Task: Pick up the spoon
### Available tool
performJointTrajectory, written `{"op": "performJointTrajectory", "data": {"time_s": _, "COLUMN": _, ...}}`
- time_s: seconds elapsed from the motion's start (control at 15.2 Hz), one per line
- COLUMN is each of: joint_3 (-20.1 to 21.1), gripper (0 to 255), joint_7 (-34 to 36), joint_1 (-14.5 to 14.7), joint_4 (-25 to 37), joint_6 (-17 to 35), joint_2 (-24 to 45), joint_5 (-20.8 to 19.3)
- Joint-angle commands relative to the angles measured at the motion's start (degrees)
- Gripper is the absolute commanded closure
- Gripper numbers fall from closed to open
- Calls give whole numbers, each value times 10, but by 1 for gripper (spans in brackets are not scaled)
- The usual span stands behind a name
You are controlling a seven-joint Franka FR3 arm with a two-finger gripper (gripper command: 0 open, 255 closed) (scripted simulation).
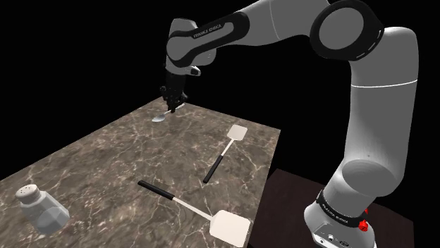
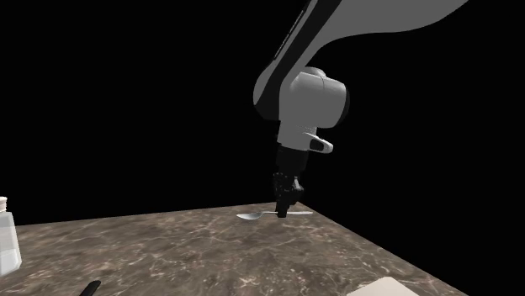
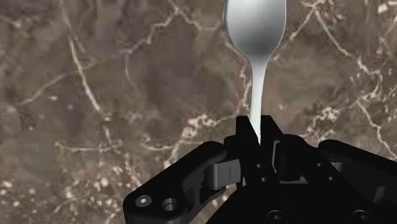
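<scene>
**Jaws closed on the spoon's handle at the far corner of the surface**

The jaws point down at the far corner of the brown marbled surface (image 1: 106,162), closed on the thin handle of the pale grey spoon (image 1: 160,118). In the wrist view the two black fingers (image 3: 244,132) clasp the handle between them, and the spoon's bowl lies out ahead of them over the marble. In the second exterior view the spoon (image 2: 249,216) lies about level, its bowl to that view's left of the jaws and the handle's end poking out to their right; it seems to be on or just above the surface, though I cannot tell whether it touches. The white arm (image 1: 352,70) reaches up and across from the dark stand (image 1: 296,204). Well apart from the spoon lie two spatulas with white blades and black handles: one spatula (image 1: 224,151) near the surface's edge at the shoulder view's right, the other spatula (image 1: 194,209) nearer the camera. A grey shaker (image 1: 41,206) sits at the shoulder view's lower left; a black area surrounds everything.
</scene>
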Motion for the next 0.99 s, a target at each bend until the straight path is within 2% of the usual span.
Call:
{"op": "performJointTrajectory", "data": {"time_s": 0.0, "joint_3": 0, "gripper": 255, "joint_7": 1, "joint_1": 0, "joint_4": 8, "joint_6": -12, "joint_2": -4, "joint_5": 1}}
{"op": "performJointTrajectory", "data": {"time_s": 0.79, "joint_3": 3, "gripper": 255, "joint_7": 9, "joint_1": 0, "joint_4": 74, "joint_6": -96, "joint_2": -23, "joint_5": 2}}
{"op": "performJointTrajectory", "data": {"time_s": 0.92, "joint_3": 3, "gripper": 255, "joint_7": 9, "joint_1": 0, "joint_4": 75, "joint_6": -97, "joint_2": -23, "joint_5": 2}}
